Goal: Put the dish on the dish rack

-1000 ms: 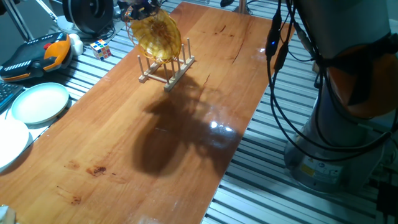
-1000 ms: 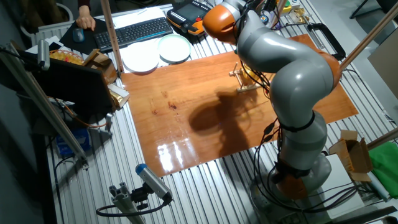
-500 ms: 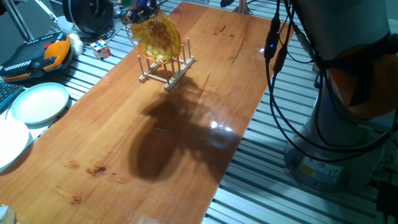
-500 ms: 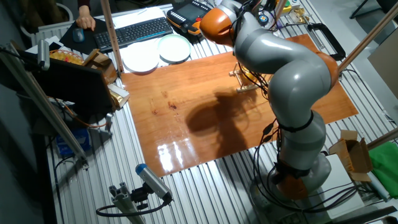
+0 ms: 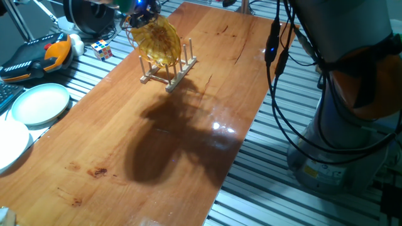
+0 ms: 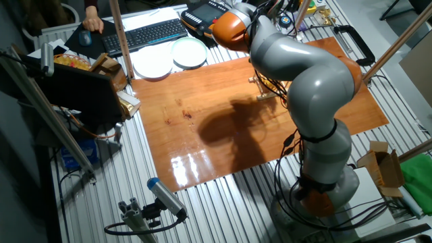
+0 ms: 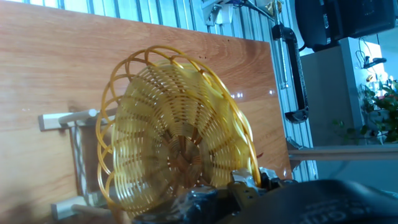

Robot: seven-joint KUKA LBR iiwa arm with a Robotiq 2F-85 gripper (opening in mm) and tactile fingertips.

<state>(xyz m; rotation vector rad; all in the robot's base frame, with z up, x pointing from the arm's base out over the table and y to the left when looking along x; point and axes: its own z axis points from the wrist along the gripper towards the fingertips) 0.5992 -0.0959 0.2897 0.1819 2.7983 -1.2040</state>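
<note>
Dish point(image 5: 157, 41): golden-yellow, see-through woven lattice with looped rim. Dish rack point(image 5: 171, 72): pale natural wood. Table point(image 5: 182, 138): glossy orange-brown wood grain with dark knots. Plates: one pale green point(image 5: 40, 103), one white point(image 5: 9, 144). Puzzle cube point(image 5: 102, 49): multicoloured squares. Robot arm point(image 6: 304, 74): light grey with orange joint bands. Keyboard point(image 6: 145, 34): black.

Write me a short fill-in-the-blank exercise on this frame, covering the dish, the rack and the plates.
1. The golden woven dish stands on its ____ over the dish rack, not lying flat.
2. The rack's upright pegs are made of ____.
3. The gripper holds the dish by its ____.
4. The two plates lie ____ the wooden tabletop, on the slatted surface.

Missing words: edge; wood; rim; off
</note>
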